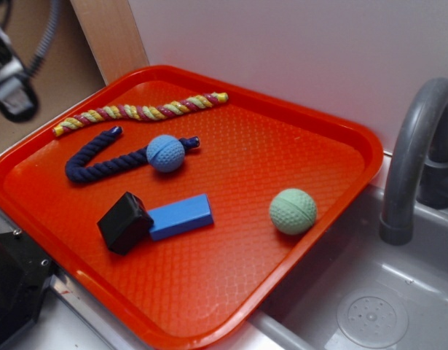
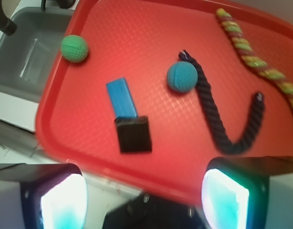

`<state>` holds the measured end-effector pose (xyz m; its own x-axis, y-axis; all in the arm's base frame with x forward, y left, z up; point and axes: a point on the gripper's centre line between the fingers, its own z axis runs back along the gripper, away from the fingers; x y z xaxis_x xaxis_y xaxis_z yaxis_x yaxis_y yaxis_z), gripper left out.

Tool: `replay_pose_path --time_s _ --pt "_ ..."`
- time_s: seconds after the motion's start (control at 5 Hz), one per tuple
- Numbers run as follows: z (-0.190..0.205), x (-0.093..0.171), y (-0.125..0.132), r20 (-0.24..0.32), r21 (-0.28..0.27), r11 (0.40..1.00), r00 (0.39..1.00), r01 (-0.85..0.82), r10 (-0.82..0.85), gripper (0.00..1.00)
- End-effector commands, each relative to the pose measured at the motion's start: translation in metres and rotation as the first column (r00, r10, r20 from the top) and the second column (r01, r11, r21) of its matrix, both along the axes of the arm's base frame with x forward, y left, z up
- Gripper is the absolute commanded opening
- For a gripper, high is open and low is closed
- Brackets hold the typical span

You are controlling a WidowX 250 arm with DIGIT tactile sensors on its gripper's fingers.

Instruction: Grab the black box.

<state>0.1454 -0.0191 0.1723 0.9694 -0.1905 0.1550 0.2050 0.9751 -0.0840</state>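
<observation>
Black box (image 1: 124,222) on red tray (image 1: 296,131) beside grey sink (image 1: 398,292), tool (image 2: 145,195) fingers apart, empty.

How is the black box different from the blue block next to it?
The black box is black and chunky, almost a cube; the blue block is bright blue, long and flat. The black box stands taller than the blue block. The box sits nearer the tray's front edge; the block points toward the middle. Both are hard-edged blocks, touching end to end on the red tray.
</observation>
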Motion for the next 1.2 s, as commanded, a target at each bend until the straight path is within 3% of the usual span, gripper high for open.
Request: replay_pose_path --time_s 0.0,0.2,0.4,0.8,1.0 --pt "-0.054 0.004 -0.01 -0.037 0.038 0.999 0.999 0.023 -0.022 1.0" --pt "-0.075 -0.013 -0.025 -0.096 0.07 0.997 0.995 0.037 -0.03 1.0" --pt "-0.081 -0.021 -0.036 -0.091 0.065 0.997 0.995 0.043 -0.037 1.0" --pt "-0.113 0.003 -0.025 -0.126 0.183 0.983 0.992 0.032 -0.009 1.0" --pt "-0.148 0.014 -0.033 -0.179 0.105 0.993 0.983 0.059 -0.04 1.0"
